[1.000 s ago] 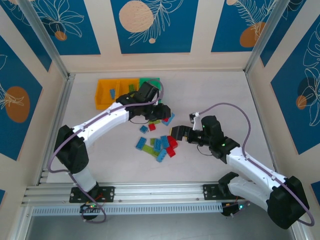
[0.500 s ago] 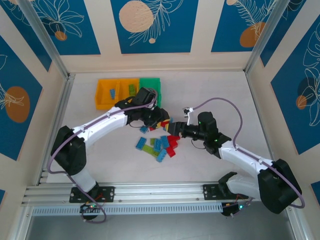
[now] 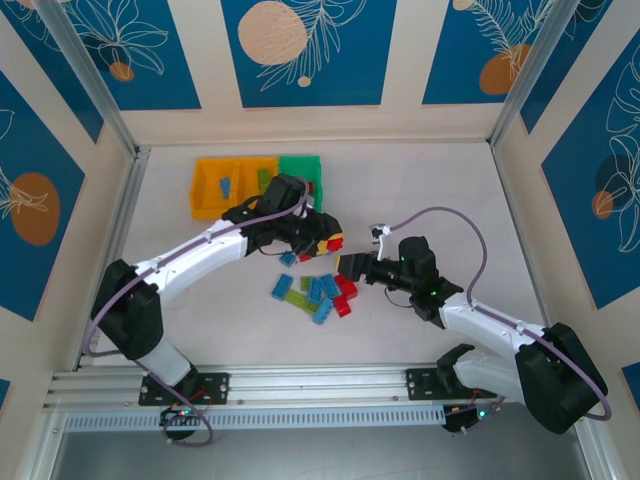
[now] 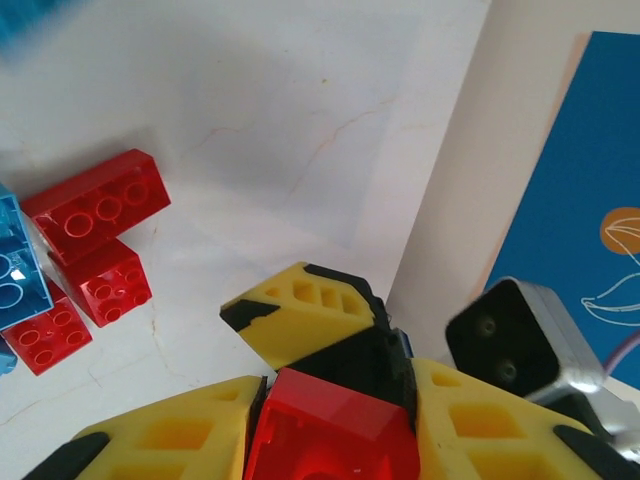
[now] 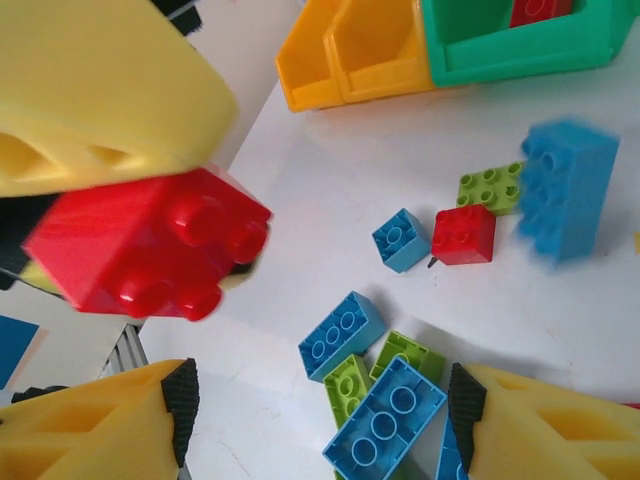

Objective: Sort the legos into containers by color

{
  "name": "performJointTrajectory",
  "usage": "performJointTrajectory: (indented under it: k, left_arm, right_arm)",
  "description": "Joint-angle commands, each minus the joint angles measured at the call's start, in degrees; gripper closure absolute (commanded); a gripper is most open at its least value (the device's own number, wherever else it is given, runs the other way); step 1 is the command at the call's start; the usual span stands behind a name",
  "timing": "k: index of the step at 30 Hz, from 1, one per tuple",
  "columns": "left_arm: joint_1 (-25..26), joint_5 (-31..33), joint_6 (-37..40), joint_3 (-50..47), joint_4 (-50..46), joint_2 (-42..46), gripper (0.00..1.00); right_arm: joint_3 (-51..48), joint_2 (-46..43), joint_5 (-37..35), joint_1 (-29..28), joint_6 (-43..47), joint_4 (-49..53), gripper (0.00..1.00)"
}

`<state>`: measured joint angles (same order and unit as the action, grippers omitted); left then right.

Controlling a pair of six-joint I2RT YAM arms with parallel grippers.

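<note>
Legos (image 5: 340, 335) are glossy, studded, rectangular plastic bricks.

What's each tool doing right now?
Left tool: closed on a red lego.
Right tool: open, holding nothing.

A pale, faintly veined tabletop (image 3: 430, 190) sits inside a walled booth. The cream walls carry blue panels (image 3: 300, 50) printed with white leaf outlines and orange circles. A slanted aluminium post (image 3: 85, 75) rises at the back left corner and another post (image 3: 535, 70) at the back right. A slotted aluminium rail (image 3: 320, 385) runs along the near edge.
</note>
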<state>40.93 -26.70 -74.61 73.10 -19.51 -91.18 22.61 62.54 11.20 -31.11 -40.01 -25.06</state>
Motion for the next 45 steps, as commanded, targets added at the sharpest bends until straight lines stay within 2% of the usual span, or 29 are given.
performJointTrajectory:
  k: [1,3,5,7,9,12,16,17,19,21,23,26,29,33,38,42,45]
  left_arm:
    - [-0.30,3.63,1.00,0.16,-3.51,1.84,0.74]
    - [-0.83,10.82,5.07,1.23,-7.61,2.01,0.73]
    - [-2.00,19.35,10.49,3.75,-11.79,0.92,0.73]
    - [-3.95,29.46,17.42,8.84,-14.97,-2.87,0.73]
    - [-6.51,35.70,23.11,16.49,-18.86,-9.06,0.73]
    - [-10.28,37.02,28.45,28.32,-20.94,-19.74,0.74]
    - [-11.78,41.61,34.74,48.18,-25.42,-34.72,0.72]
    - [-12.04,41.92,35.54,52.77,-26.64,-37.76,0.70]
    - [-12.53,41.24,37.71,62.35,-27.64,-44.06,0.58]
    - [-12.63,41.19,39.85,68.18,-27.60,-47.32,0.47]
    - [-12.63,40.31,41.02,70.48,-27.51,-47.84,0.42]
    - [-12.17,39.20,41.08,66.40,-27.34,-43.07,0.40]
    - [-11.00,38.10,41.21,53.62,-23.02,-32.23,0.40]
    - [-7.46,37.83,42.80,32.58,-15.79,-13.35,0.40]
    - [-0.22,43.45,47.75,10.74,-13.39,9.14,0.41]
    - [0.82,42.52,47.38,-3.51,-14.50,24.25,0.42]
    - [0.81,43.29,46.32,-10.12,-17.72,32.17,0.43]
  right_arm:
    - [0.44,-0.31,-4.00,-0.35,0.41,1.28,0.30]
    - [1.26,-1.19,-9.18,-0.10,-1.69,6.90,0.27]
    - [1.88,-2.77,-10.98,0.18,-3.51,12.00,0.27]
    - [2.99,-5.39,-10.82,-0.36,-4.18,17.06,0.27]
    - [4.69,-8.16,-11.92,-1.49,-4.45,23.64,0.26]
    - [7.72,-12.24,-15.41,-3.45,-4.26,34.30,0.25]
    - [9.98,-17.25,-17.74,-4.65,-4.76,44.06,0.23]
    - [10.28,-18.35,-17.93,-4.73,-4.89,45.30,0.22]
    - [10.88,-20.62,-18.41,-4.86,-4.85,47.65,0.21]
    - [11.48,-22.29,-19.06,-4.83,-4.47,48.93,0.19]
    - [12.24,-22.79,-20.16,-4.67,-4.03,49.74,0.17]
    - [13.73,-20.75,-21.52,-4.41,-3.35,50.21,0.16]
    - [16.09,-14.86,-21.12,-4.07,-2.26,48.86,0.16]
    - [22.91,-1.80,-20.73,-3.70,-0.48,47.98,0.16]
    - [31.11,15.47,-20.23,-1.65,1.50,43.77,0.19]
    - [40.99,30.49,-20.63,-0.36,5.04,41.64,0.29]
    - [47.75,39.78,-25.76,-0.13,6.76,41.21,0.30]
